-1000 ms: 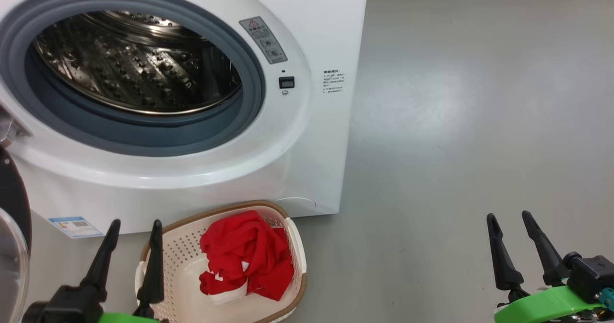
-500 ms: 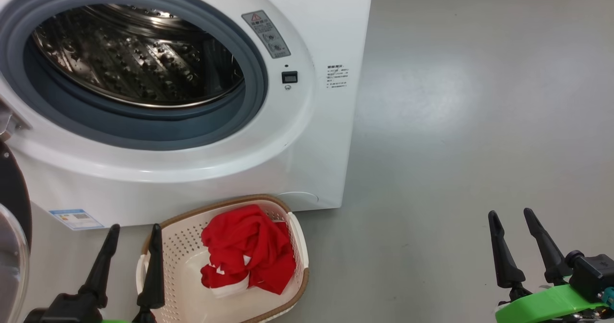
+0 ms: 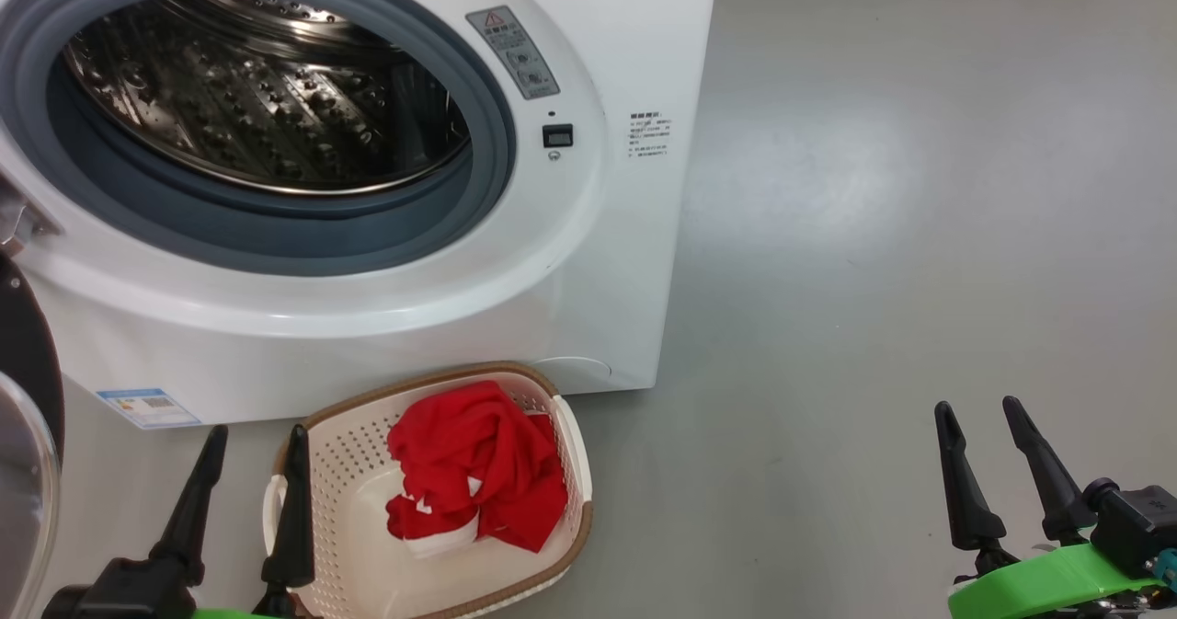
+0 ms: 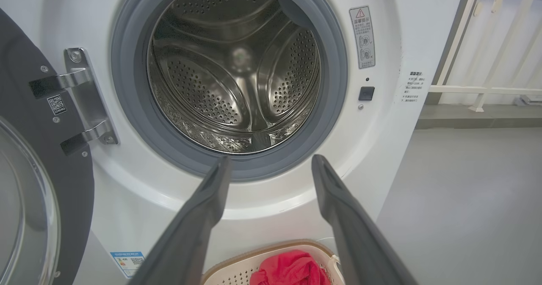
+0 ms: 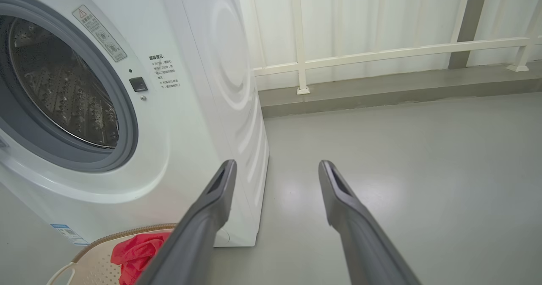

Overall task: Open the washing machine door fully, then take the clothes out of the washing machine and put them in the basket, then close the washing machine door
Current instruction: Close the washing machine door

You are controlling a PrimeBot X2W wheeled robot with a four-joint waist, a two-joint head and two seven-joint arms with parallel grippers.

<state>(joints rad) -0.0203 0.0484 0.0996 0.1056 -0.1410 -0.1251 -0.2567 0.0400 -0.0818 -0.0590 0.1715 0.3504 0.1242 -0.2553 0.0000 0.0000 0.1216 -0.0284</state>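
The washing machine [image 3: 607,260] stands with its mouth uncovered, the steel drum [image 3: 267,95] bare inside the grey rubber ring [image 3: 487,187]; the washing machine door [image 3: 23,352] hangs swung out on the robot's left, its black rim and glass bowl at the left edge of the head view; the basket [image 3: 340,509] sits on the grey floor [image 3: 874,279] just before the machine's lower front, and the clothes [image 3: 474,472], a crumpled red garment with white trim, lie inside it toward its right side; the left gripper [image 3: 257,435] hovers with jaws spread wide and nothing between them, its right finger crossing the basket's left rim in the head view, though whether it touches cannot be told; the clothes lie just to that gripper's right, the door to its left; the right gripper [image 3: 977,407] is likewise wide and empty above bare floor, well apart from the basket, which lies to its left.
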